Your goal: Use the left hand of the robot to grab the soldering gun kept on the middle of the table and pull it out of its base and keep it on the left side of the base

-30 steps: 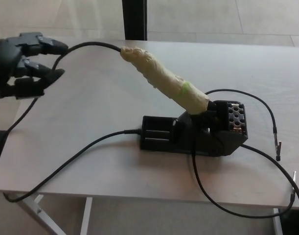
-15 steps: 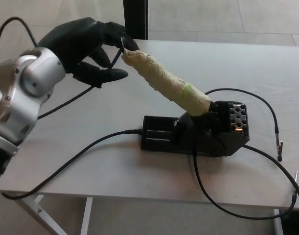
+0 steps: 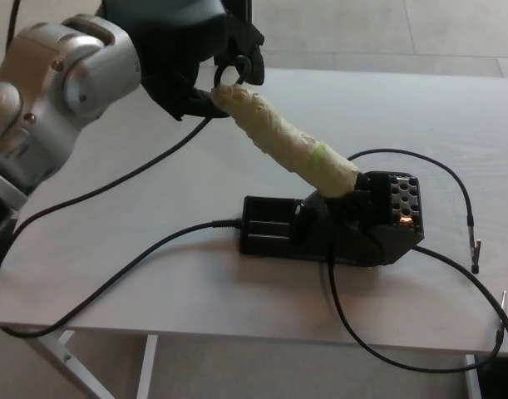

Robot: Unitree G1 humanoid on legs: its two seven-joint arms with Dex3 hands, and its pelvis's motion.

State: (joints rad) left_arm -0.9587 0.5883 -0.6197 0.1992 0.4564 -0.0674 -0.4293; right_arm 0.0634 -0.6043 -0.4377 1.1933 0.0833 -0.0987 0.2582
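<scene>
At the upper left, the silver-jointed left arm [image 3: 62, 83] ends in a black left hand [image 3: 187, 58] whose fingers curl around the rear tip of the cream tape-wrapped soldering gun [image 3: 283, 141] and its black cable [image 3: 112, 187]. The gun slants down right, seated in the black plastic base [image 3: 337, 229] mid-table on the pale wooden table [image 3: 403, 116].
</scene>
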